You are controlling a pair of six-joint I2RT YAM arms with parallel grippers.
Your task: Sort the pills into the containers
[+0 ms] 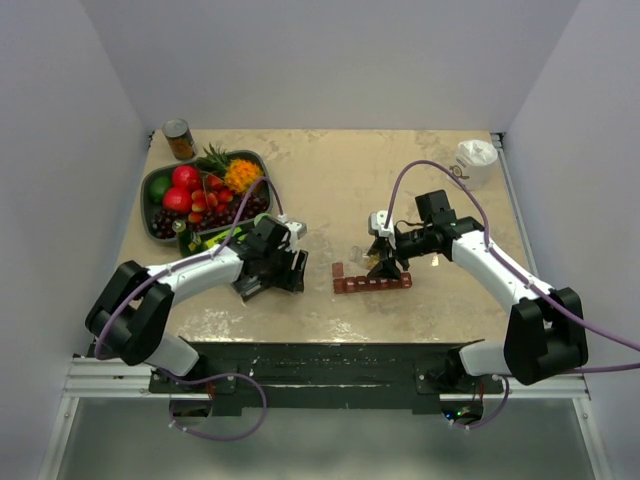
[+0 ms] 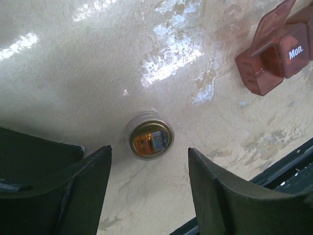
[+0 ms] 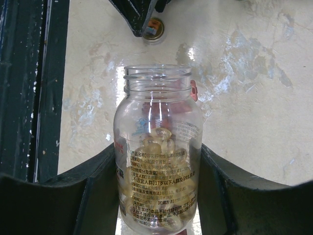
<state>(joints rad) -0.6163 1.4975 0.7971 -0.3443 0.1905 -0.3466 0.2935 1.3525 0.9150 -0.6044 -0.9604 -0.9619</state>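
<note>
Beige tabletop (image 1: pixel 400 170) with two robot arms and a dark red pill organizer (image 1: pixel 372 284) near its front edge.
From the left: a grey fruit bowl (image 1: pixel 146 205); the left gripper (image 2: pixel 149 196), fingers spread wide and holding nothing, above a loose bottle cap (image 2: pixel 151 140); the organizer, end lid raised; the right gripper (image 3: pixel 157 152) clamped on a clear uncapped bottle (image 3: pixel 157 112) of golden pills (image 3: pixel 159 142), just above the organizer.

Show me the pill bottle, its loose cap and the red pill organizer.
pill bottle (image 3: pixel 157 161): right wrist view, labelled front wall.
cap (image 2: pixel 150 139): left wrist view, shiny centre.
red pill organizer (image 2: pixel 292 53): left wrist view, lid marked Mon.
</note>
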